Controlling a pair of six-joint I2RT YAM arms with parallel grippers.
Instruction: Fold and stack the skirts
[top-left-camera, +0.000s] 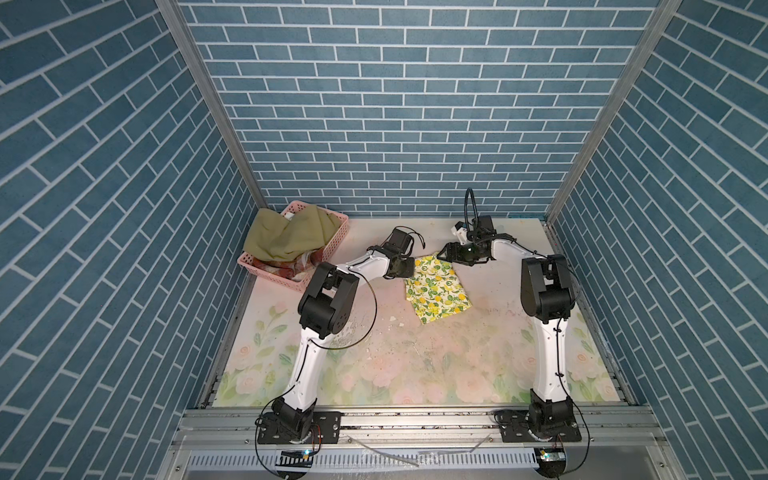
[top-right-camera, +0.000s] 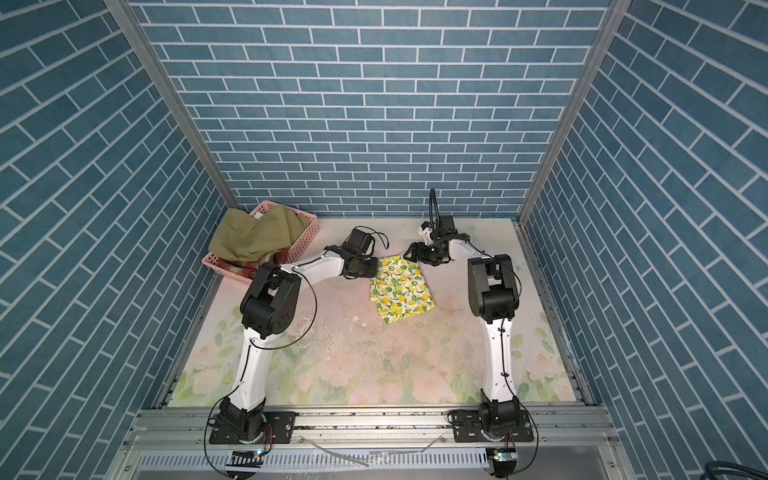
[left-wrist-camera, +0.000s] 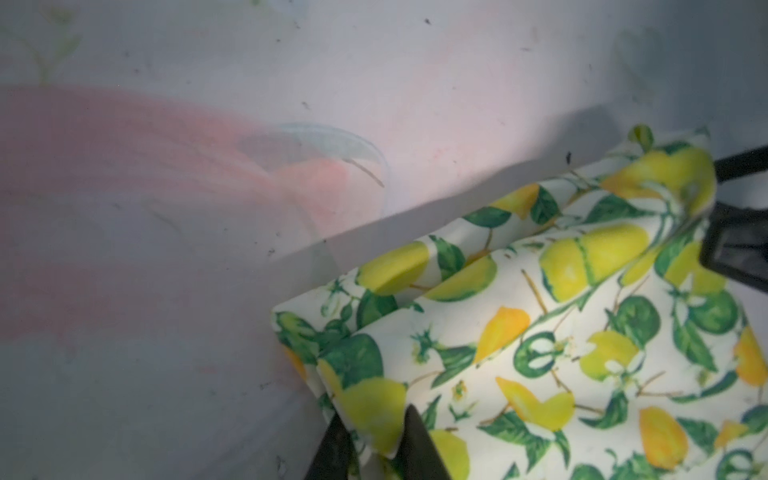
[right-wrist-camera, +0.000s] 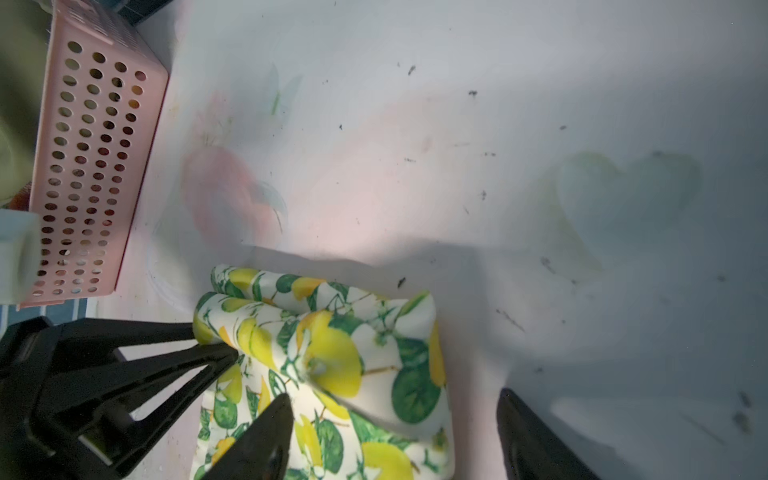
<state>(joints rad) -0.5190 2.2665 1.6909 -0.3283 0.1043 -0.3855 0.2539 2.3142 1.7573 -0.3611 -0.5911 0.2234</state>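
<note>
The lemon-print skirt lies folded on the table right of the middle, seen in both top views. At its far left corner, my left gripper is shut on a fold of the lemon cloth. My right gripper is open at the far right corner. One of its fingers is over the skirt and the other is over bare table. An olive green skirt hangs over the basket. A plaid one shows under it.
The pink perforated basket stands at the far left corner, against the blue brick wall. The faded rose-printed table covering has crumbs and specks on it. A metal rail runs along the front edge between the two arm bases.
</note>
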